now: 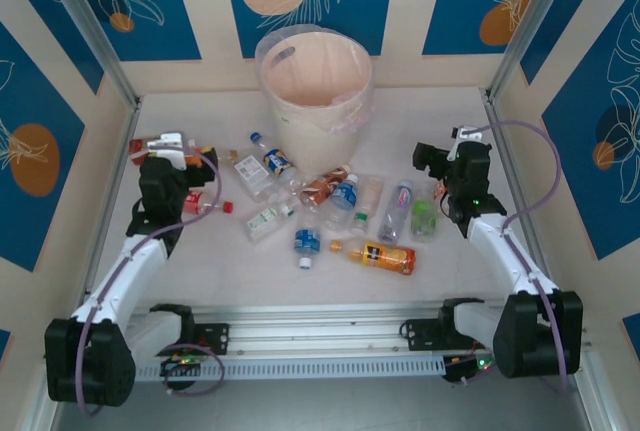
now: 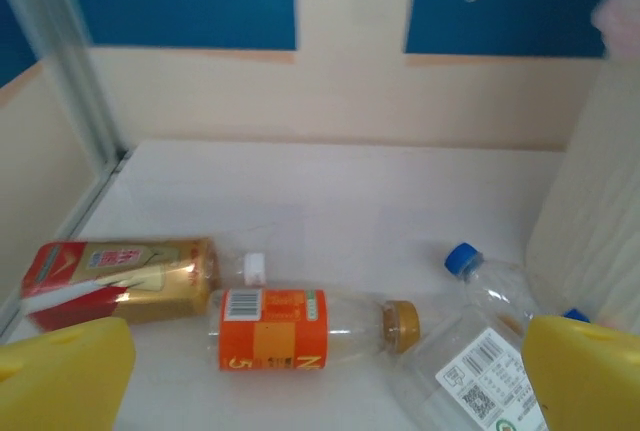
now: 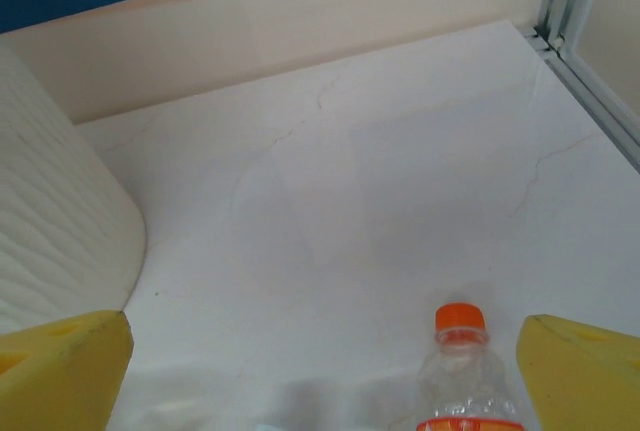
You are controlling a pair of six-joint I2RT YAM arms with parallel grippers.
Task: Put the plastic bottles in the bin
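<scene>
Standing at the far middle of the white table, the large round pale pink-cream plastic bin with its clear liner showed no bottle inside, while the small plastic bottles lay scattered on their sides in front of it, between the two arms. I judged the task to be at its opening step, the reach for a first bottle. The left gripper had its yellow fingers spread wide and gripping nothing, with a clear bottle with an orange label and tan cap lying just ahead. The right gripper was equally wide and empty, with an orange-capped clear bottle near one finger. Next, either arm would need to descend, centre a bottle's body between the fingers, and close.
</scene>
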